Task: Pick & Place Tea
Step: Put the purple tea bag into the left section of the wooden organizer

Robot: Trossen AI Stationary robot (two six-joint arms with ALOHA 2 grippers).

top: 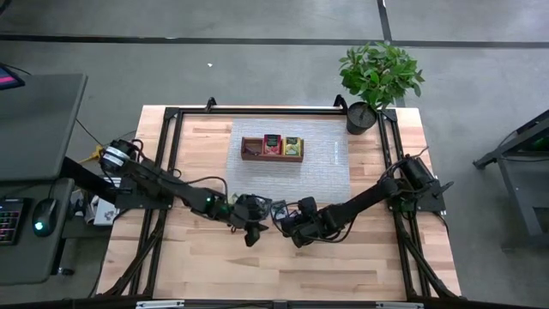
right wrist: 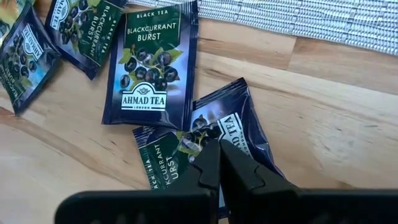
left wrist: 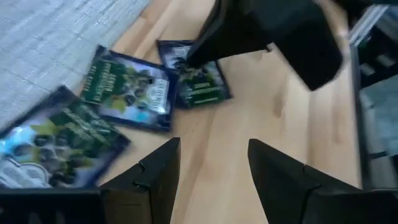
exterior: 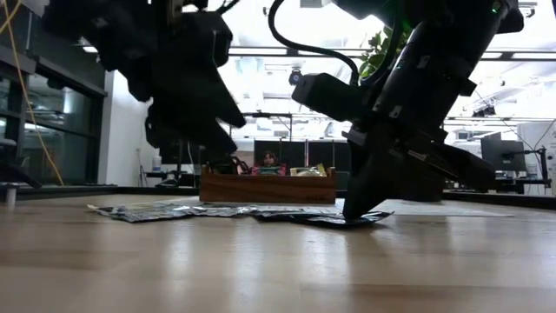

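Pick step: right end effector clenched on dark tea packet directly beneath; left end effector released (moving alongside). Next: lift clear of tabletop, carry to tray.

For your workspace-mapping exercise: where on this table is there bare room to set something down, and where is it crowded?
Free: the bare wood of the table along its near edge below both grippers, and the grey mat right of the wooden tray. Crowded: the mat's near edge, where the dark tea packets lie, with the right gripper shut on one and the left gripper open beside it.
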